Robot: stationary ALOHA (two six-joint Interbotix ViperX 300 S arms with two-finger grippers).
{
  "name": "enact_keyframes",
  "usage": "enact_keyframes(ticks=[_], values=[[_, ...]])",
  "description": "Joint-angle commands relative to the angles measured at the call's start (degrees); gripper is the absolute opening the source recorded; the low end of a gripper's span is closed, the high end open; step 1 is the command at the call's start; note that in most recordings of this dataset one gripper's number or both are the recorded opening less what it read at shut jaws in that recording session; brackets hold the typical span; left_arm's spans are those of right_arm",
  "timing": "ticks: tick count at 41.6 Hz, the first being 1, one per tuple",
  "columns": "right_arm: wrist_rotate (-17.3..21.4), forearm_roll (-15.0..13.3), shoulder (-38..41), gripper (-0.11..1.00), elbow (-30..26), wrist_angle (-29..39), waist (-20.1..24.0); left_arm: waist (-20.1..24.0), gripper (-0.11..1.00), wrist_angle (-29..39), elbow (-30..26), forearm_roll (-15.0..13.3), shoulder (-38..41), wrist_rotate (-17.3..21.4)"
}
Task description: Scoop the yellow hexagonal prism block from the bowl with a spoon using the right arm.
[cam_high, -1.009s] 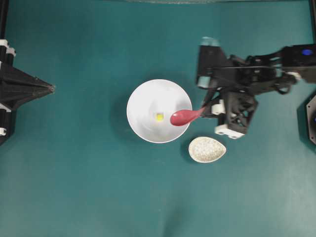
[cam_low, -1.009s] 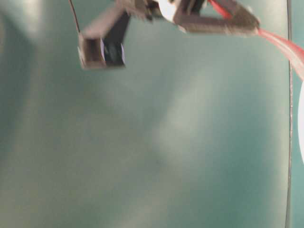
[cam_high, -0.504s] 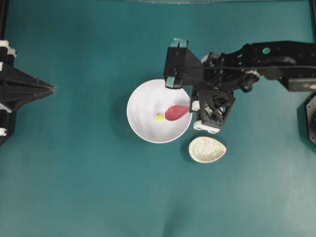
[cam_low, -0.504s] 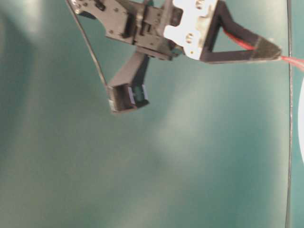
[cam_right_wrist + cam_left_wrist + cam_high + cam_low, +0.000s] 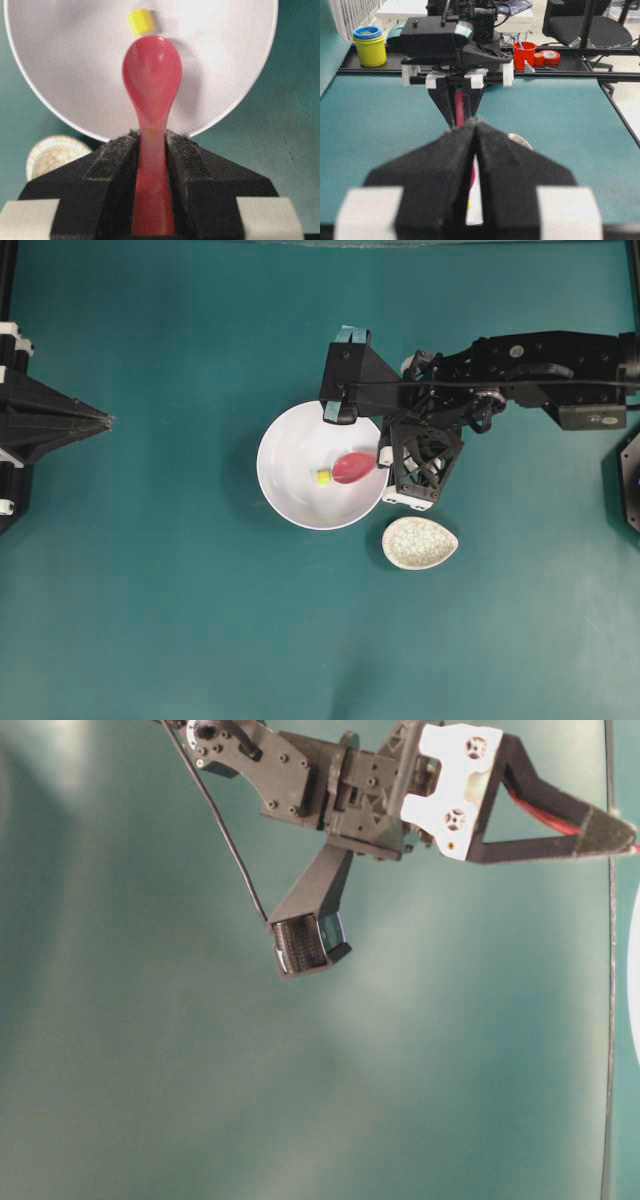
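Yellow hexagonal prism block (image 5: 323, 477) lies inside the white bowl (image 5: 290, 500), near the middle of the overhead frame. A pink-red spoon (image 5: 352, 467) is clamped by its handle in the right gripper (image 5: 151, 150), and the tip of its scoop sits just beside the block, reaching in from the bowl's right rim. A speckled spoon rest (image 5: 419, 543) lies lower right of the bowl. At the left edge, the left gripper (image 5: 474, 125) has its jaws pressed together, holding nothing.

White round bowl (image 5: 290, 502) at frame centre, tiny yellow hexagonal prism block (image 5: 323, 477) inside, glossy pink-red spoon (image 5: 352, 467) scoop just right of block, handle clamped in right gripper (image 5: 150, 145).
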Motion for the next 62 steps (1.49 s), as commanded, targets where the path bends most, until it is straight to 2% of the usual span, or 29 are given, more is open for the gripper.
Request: enact_keyframes(ticks=[1, 15, 31, 43, 54, 62], values=[[0.0, 0.09, -0.62, 0.21, -1.14, -0.7, 0.0, 0.09, 0.0, -0.18, -1.49, 0.09, 0.35, -0.09], [0.0, 0.18, 1.23, 0.21, -1.14, -2.55, 1.14, 0.09, 0.0, 0.7, -1.49, 0.18, 0.35, -0.09], [0.0, 0.26, 1.67, 0.21, -1.32, -12.92, 1.85, 0.09, 0.0, 1.49, -1.49, 0.09, 0.35, -0.09], [0.0, 0.44, 1.67, 0.21, -1.32, -17.75, 1.93, 0.09, 0.0, 1.76, -1.41, 0.09, 0.35, 0.0], [0.0, 0.44, 1.49, 0.21, -1.58, -18.98, 1.93, 0.09, 0.0, 1.85, -1.49, 0.09, 0.35, 0.0], [0.26, 0.7, -1.67, 0.21, -2.29, -18.54, 1.93, 0.09, 0.0, 1.85, -1.49, 0.09, 0.35, 0.0]])
